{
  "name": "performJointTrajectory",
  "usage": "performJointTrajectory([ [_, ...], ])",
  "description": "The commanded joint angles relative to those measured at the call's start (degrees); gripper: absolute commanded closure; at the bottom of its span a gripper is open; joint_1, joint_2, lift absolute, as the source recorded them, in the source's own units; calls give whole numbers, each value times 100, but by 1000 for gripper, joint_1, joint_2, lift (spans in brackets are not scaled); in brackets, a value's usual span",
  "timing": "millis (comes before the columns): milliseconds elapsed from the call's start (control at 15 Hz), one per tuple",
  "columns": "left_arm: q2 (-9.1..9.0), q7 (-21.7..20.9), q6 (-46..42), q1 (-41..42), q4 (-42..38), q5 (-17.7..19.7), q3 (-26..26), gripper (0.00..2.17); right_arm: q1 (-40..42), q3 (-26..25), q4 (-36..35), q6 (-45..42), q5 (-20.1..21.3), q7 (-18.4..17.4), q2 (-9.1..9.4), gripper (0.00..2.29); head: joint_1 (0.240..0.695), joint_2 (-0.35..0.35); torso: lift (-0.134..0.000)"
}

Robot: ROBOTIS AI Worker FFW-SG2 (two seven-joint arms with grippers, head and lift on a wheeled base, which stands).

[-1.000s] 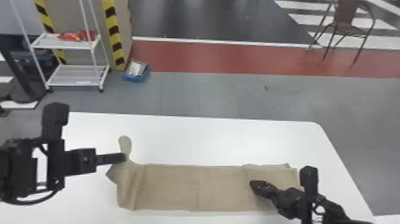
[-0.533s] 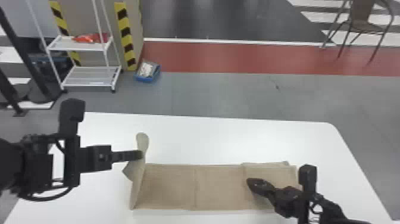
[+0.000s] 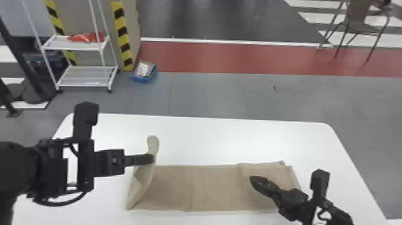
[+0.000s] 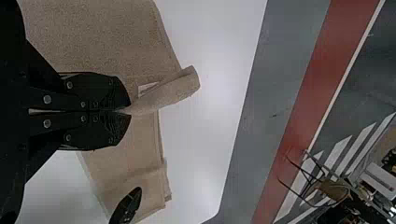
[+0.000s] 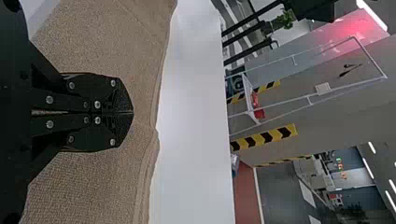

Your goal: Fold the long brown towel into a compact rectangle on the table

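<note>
Where the head view looked down: one long brown cloth towel (image 3: pixel 215 185), laid across one white round-cornered table (image 3: pixel 239 134), its right end doubled over, its left end raised. Beyond the table: one white two-shelf metal rack (image 3: pixel 85 77) bearing one red item (image 3: pixel 86 37), one blue box (image 3: pixel 143 79) and one brown chair (image 3: pixel 359 27). Grippers, two, black: the left gripper (image 3: pixel 152 159), its arm level from the left edge, fingers at the raised end; the right gripper (image 3: pixel 253 179), its arm slanting in from the lower right, lying over the doubled end and covering part of it.

Left wrist view: two flat fingers of the left gripper (image 4: pixel 130 112), pressed together on one pinch of towel, a rolled flap standing out past the tips; the right gripper farther off, over the towel.

Right wrist view: two fingers of the right gripper (image 5: pixel 133 112), closed flat against each other above the towel; whether they gripped any cloth could not be told.
</note>
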Motion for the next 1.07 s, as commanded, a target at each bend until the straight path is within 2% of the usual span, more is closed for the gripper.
performJointTrajectory([
  [0, -192, 153, -344, 124, 26, -1, -217, 1561, 71, -190, -55, -117, -171, 30, -33, 1487, 695, -113, 0],
  [133, -228, 417, -994, 203, 131, -45, -551, 1558, 107, -339, -55, -223, -232, 118, -33, 1487, 695, -146, 0],
  [200, -236, 452, -1152, 194, 263, -45, -630, 1558, 107, -383, -55, -258, -250, 144, -42, 1487, 695, -177, 0],
  [400, -316, 514, -1469, 247, 527, -19, -920, 1561, 115, -480, 24, -399, -303, 144, -59, 1487, 695, -209, 0],
  [600, -316, 610, -1943, 466, 694, -1, -1246, 1561, 142, -515, 24, -416, -347, 144, -68, 1487, 695, -254, 0],
  [800, -342, 883, -3191, 651, 1081, 69, -1580, 1561, 159, -532, 33, -486, -408, 144, -68, 1487, 695, -282, 0],
  [1000, -447, 1014, -3824, 625, 1529, 69, -1861, 1565, 168, -523, 59, -539, -417, 144, -68, 1487, 695, -293, 0],
])
